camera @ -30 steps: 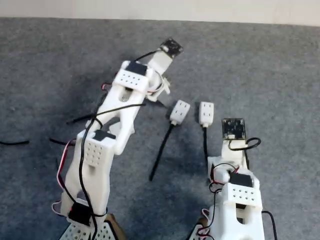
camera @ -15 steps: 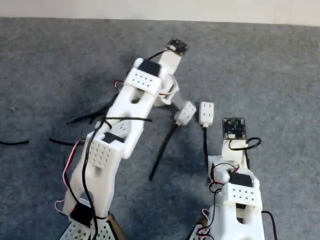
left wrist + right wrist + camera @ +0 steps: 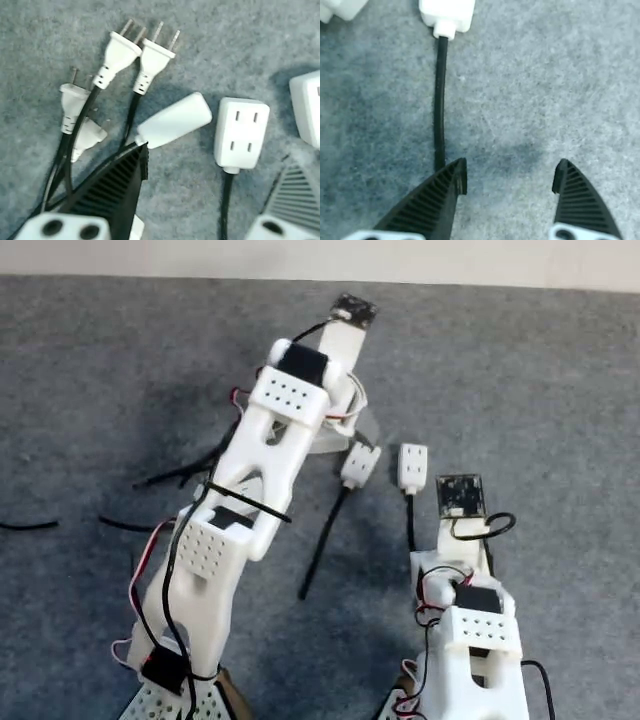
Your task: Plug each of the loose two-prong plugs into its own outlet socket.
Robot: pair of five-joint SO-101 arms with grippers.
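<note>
**Left wrist view:** left pincer [image 3: 218,156] is open and holds nothing. The face-up socket [image 3: 241,131], slots visible, lies between its fingers. A white block on its side [image 3: 175,120] sits at the black finger's tip. Four loose plugs [image 3: 120,50] are bunched beside the block on the grey bench [image 3: 240,40], prongs bare, none inserted.

**High view, layout:** left arm [image 3: 270,440] is stretched over the plugs' spot. The second socket [image 3: 412,466] lies just beside the first, not touching it.

**Right wrist view:** right pincer [image 3: 512,172] is open and empty, low over the bench, w/ the second socket's black cord [image 3: 439,100] running to one finger.
</note>
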